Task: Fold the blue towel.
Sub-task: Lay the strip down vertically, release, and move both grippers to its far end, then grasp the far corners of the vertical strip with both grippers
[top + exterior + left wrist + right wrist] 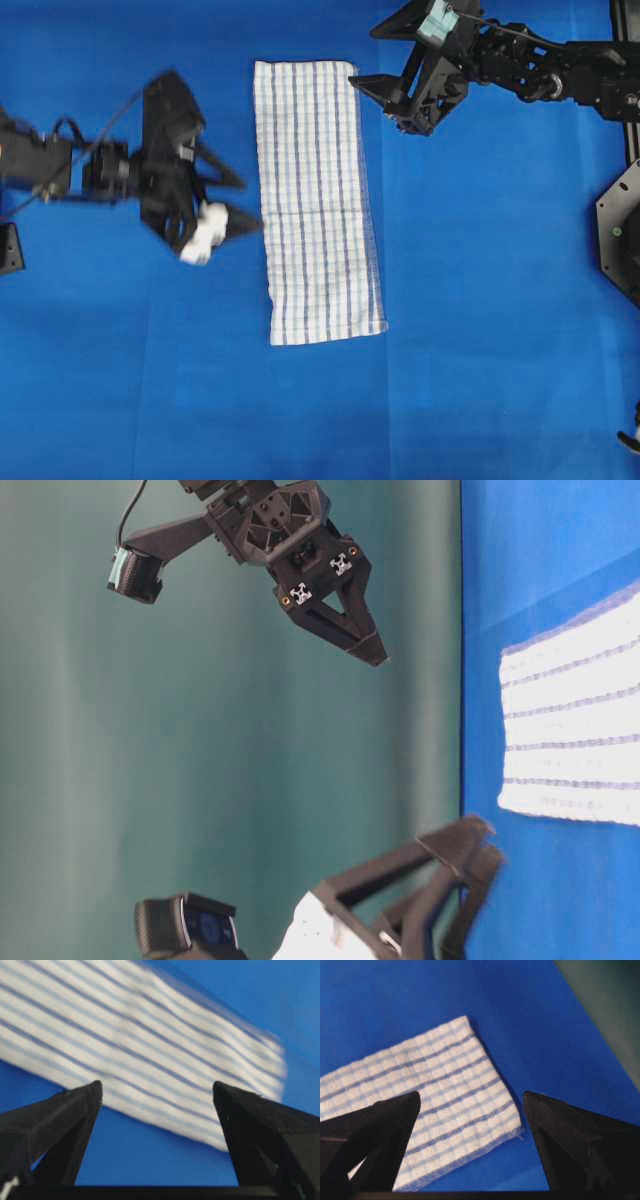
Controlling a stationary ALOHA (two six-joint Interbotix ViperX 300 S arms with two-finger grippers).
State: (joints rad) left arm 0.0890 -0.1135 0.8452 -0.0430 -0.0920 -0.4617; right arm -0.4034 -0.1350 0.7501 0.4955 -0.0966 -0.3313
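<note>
The blue towel (pixel 318 200), white with thin blue stripes, lies flat as a long narrow strip in the middle of the overhead view. My left gripper (pixel 238 204) hovers open just left of the strip's long left edge, about halfway along it. Its wrist view has the towel (pixel 150 1035) ahead of the spread left gripper (pixel 157 1090). My right gripper (pixel 375 102) is open beside the towel's far right corner. In the right wrist view, that hemmed corner of the towel (pixel 395 1075) lies under the right gripper (pixel 471 1096). Neither gripper holds anything.
A plain blue covering (pixel 480 330) spreads over the whole table. A dark mount (pixel 620 230) stands at the right edge. The table-level view has a green backdrop (pixel 200 740) behind both grippers, and the table's edge meets a grey-green surface (pixel 610 1000).
</note>
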